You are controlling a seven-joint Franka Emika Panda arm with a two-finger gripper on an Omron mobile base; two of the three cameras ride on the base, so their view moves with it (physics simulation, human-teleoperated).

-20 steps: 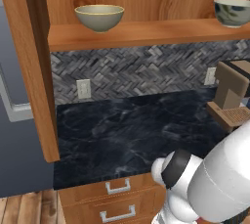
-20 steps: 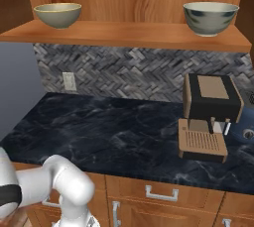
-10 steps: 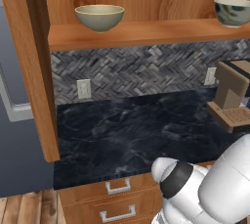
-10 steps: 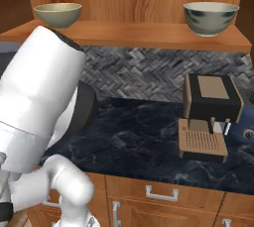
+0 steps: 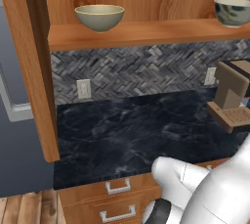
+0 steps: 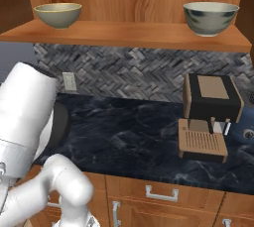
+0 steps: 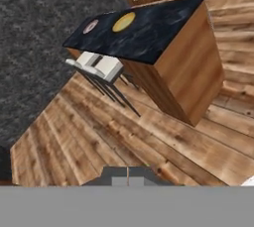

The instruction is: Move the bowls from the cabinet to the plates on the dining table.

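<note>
Both bowls, the tan bowl (image 5: pixel 99 16) left and the mottled bowl (image 6: pixel 210 17) right, sit untouched on the cabinet shelf (image 6: pixel 124 34). The gripper (image 7: pixel 128 177) is pressed together, empty, facing the far dining table (image 7: pixel 168 28), so fetching hasn't begun.

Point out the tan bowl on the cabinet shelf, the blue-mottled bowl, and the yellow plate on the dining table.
tan bowl (image 5: pixel 99 17), left base view, its outer wall.
blue-mottled bowl (image 6: pixel 211 19), right base view, its front wall.
yellow plate (image 7: pixel 123 22), hand view, its flat middle.

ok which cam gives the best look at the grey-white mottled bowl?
Right base view: the grey-white bowl sits whole and upright on the shelf, above the coffee machine. The left base view has it at the right edge, cropped. The hand view looks at the dining table instead.
</note>
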